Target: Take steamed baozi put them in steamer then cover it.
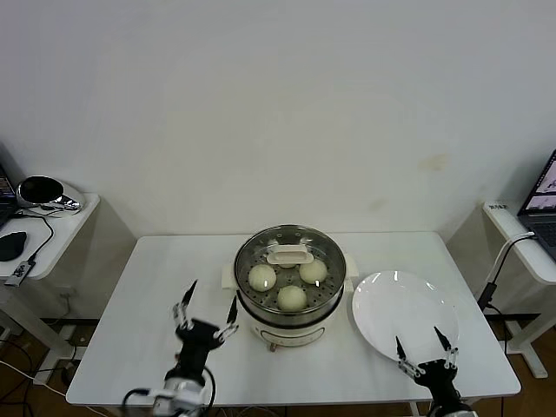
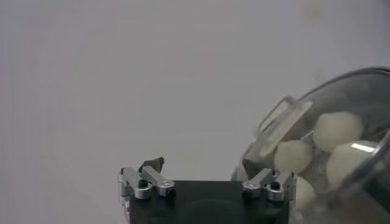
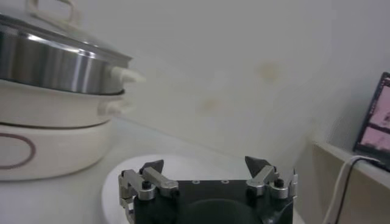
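Observation:
The steamer (image 1: 290, 330) stands mid-table, a steel pot on a white base. The glass cover (image 1: 289, 254) sits on it, handle up. Four cream-white baozi (image 1: 262, 277) (image 1: 314, 271) (image 1: 292, 298) show through the glass. My left gripper (image 1: 212, 294) is open and empty, just left of the pot near the front edge. In the left wrist view it (image 2: 202, 163) sits beside the cover (image 2: 281, 125) and baozi (image 2: 337, 129). My right gripper (image 1: 417, 337) hangs open and empty over the plate's near edge. In the right wrist view it (image 3: 206, 163) is apart from the steamer (image 3: 55, 61).
A bare white plate (image 1: 408, 304) lies right of the steamer, seen also in the right wrist view as a white plate (image 3: 183, 167). A side table (image 1: 52, 230) with a mouse and cables stands far left. A laptop (image 1: 543, 195) and a cable are at the far right.

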